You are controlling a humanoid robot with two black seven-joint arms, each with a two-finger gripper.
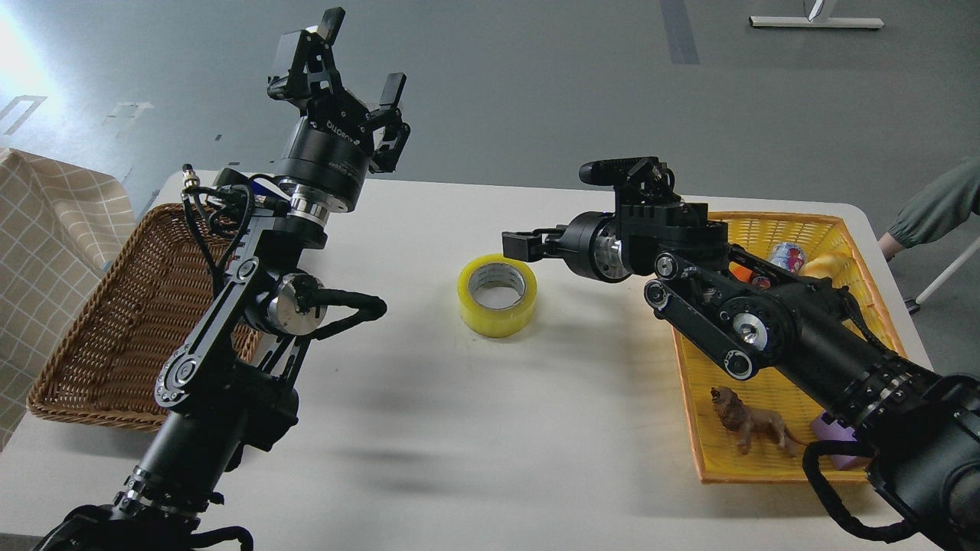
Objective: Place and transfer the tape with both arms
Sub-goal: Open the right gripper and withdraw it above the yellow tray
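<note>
Because the tape [497, 295] is a stiff, light roll with a glossy, probably slippery skin, it is best taken across its wall, one finger inside the grey-white core. It lies flat on the white surface [429, 428], core upward, between the brown basket [115, 337] and the yellow basket [766, 383]. The right gripper [521, 243] is held level just beside the tape's far rim; whether its jaws are parted cannot be told. The left gripper [360, 65] is raised well left of the tape, jaws spread wide and empty.
</note>
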